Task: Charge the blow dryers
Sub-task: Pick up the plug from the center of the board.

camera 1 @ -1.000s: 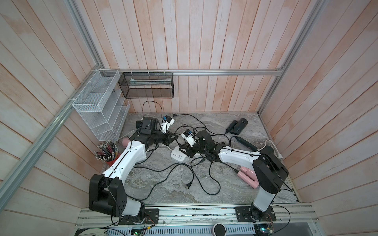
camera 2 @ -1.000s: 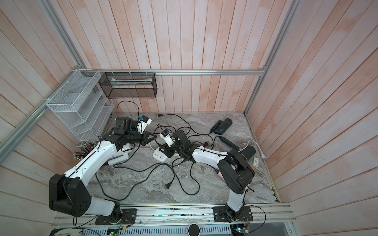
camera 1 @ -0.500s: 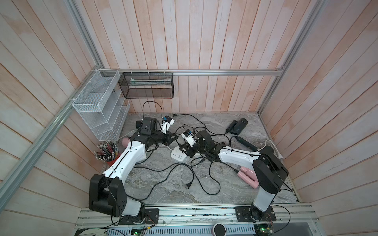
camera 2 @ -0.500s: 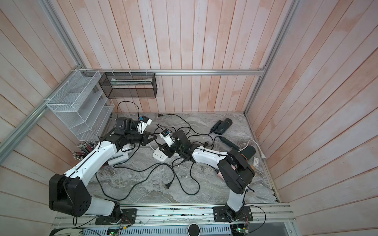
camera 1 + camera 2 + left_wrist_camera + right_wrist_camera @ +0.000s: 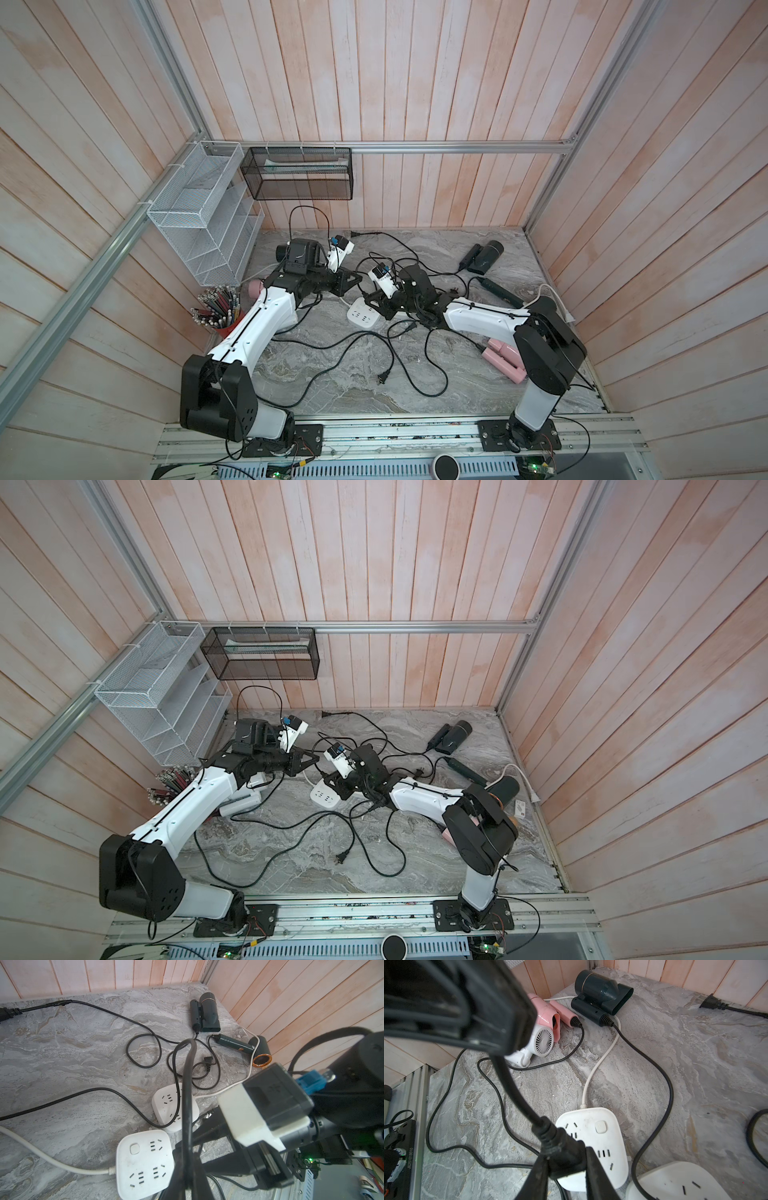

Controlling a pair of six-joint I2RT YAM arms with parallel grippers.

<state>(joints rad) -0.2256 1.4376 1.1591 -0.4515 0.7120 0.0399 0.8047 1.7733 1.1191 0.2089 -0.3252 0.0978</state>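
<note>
— What's changed for us?
— Our right gripper has pinched tighter on the black plug at the white power strip. Our left gripper stays clamped on its cord. A dark blow dryer lies unmoved near the far right corner.

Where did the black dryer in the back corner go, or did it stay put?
No, it stayed. The black dryer lies just as near the metal corner post as before.

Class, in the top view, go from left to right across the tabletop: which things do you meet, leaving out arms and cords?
Red cup of pencils → white power strip → pink blow dryer. The black blow dryer overlaps the pink one sideways, so it is left out.
</note>
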